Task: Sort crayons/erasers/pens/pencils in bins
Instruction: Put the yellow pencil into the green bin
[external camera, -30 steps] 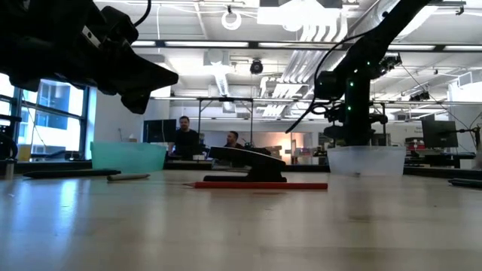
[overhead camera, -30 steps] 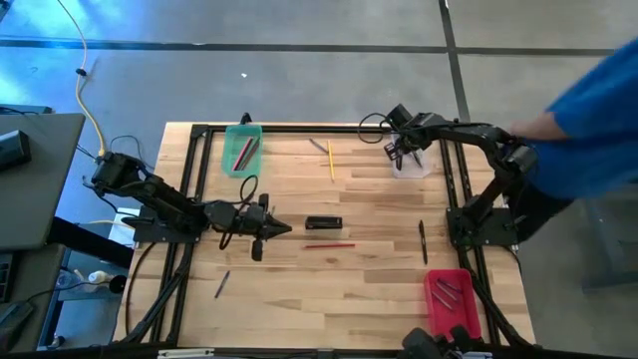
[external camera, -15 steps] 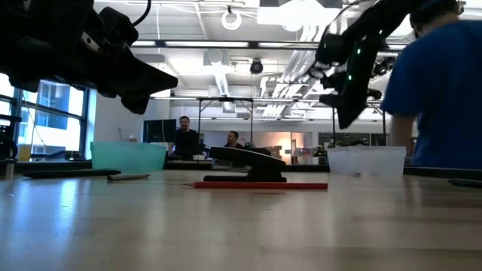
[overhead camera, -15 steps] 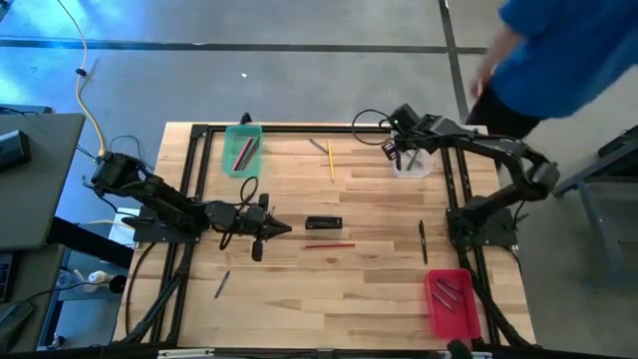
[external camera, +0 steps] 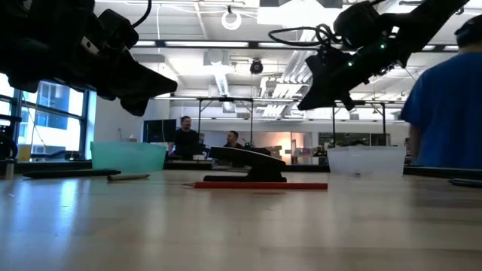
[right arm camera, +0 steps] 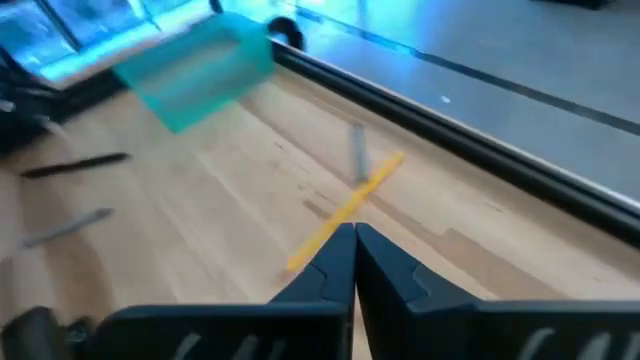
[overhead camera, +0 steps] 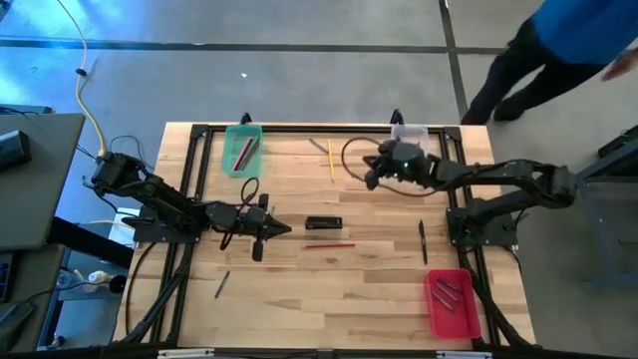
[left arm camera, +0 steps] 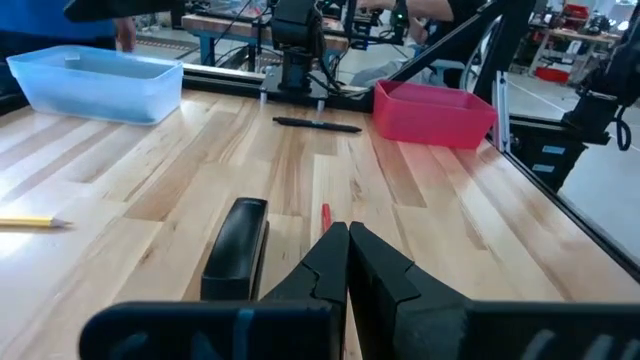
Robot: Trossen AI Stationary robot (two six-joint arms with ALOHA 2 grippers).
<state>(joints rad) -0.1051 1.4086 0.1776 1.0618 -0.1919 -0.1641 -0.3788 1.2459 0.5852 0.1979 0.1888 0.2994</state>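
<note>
Yellow pencil lies just ahead of the right end effector, clenched empty above the desk, probably lining up a grab; left end effector waits clenched.

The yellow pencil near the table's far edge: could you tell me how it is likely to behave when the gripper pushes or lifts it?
The yellow pencil is thin and straight, so it probably stays stiff and light. It lies flat on bare wood, so a sideways nudge may roll it.

Ceiling strip lights flood my bench evenly with faint shadows, while my right wrist view smears with motion blur and my arms look backlit black.
</note>
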